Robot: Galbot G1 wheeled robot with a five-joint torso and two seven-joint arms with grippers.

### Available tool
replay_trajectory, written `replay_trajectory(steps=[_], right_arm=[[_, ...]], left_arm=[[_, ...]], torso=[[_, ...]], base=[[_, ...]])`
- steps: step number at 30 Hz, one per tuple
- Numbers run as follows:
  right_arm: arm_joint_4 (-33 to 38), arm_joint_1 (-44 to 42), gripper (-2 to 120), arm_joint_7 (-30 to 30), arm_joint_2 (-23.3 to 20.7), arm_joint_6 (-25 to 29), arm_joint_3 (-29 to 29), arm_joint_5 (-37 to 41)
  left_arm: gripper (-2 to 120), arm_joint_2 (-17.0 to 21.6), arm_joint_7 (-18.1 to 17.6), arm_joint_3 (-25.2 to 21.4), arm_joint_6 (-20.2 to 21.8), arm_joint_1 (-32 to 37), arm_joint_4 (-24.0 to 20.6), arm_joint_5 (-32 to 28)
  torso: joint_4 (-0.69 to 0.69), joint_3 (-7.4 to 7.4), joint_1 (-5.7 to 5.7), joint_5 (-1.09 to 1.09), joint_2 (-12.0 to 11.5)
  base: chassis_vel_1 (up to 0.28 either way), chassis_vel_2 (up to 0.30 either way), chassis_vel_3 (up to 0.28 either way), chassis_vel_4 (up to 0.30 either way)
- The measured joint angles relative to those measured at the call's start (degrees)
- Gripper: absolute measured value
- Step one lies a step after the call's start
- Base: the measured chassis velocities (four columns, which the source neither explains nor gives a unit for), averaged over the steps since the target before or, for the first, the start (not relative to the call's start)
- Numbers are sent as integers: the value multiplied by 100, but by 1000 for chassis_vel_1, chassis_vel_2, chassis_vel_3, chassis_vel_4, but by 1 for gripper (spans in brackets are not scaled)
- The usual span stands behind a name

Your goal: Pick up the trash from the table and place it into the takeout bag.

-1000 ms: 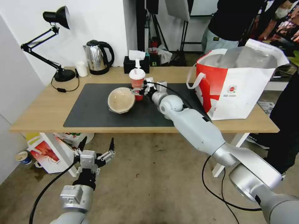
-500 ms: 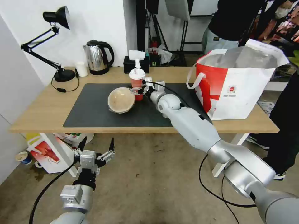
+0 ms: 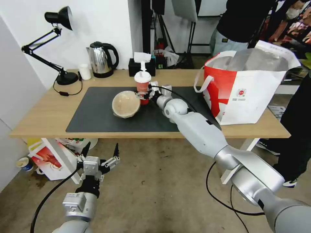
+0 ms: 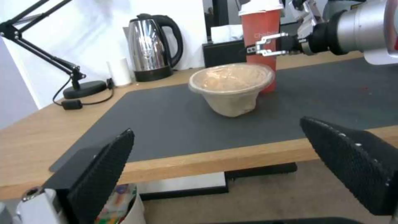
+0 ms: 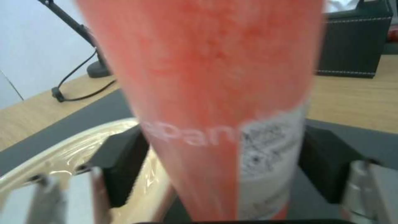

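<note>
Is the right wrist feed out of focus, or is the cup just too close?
Right wrist view: red drink cup sits very close between the fingers, its print smeared; tissue box behind looks sharper. Head view: cup and right gripper read clearly.

One red cup (image 3: 142,84), one paper bowl (image 3: 126,104), one takeout bag (image 3: 247,87), two claws.

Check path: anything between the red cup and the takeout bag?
Nothing visible. The right gripper straddles the red cup; bare mat runs to the takeout bag. The paper bowl sits on the cup's opposite side.
</note>
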Motion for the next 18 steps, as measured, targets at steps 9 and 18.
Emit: replay_trajectory(steps=[9, 18], right_arm=[[22, -19, 48, -21, -37, 1, 18, 42], [212, -37, 27, -19, -171, 1, 36, 133]], left_arm=[[100, 0, 0, 0, 0, 0, 0, 0], [100, 0, 0, 0, 0, 0, 0, 0]], torso=[[0, 0, 0, 0, 0], [0, 0, 0, 0, 0]], base=[[0, 0, 0, 0], [0, 0, 0, 0]])
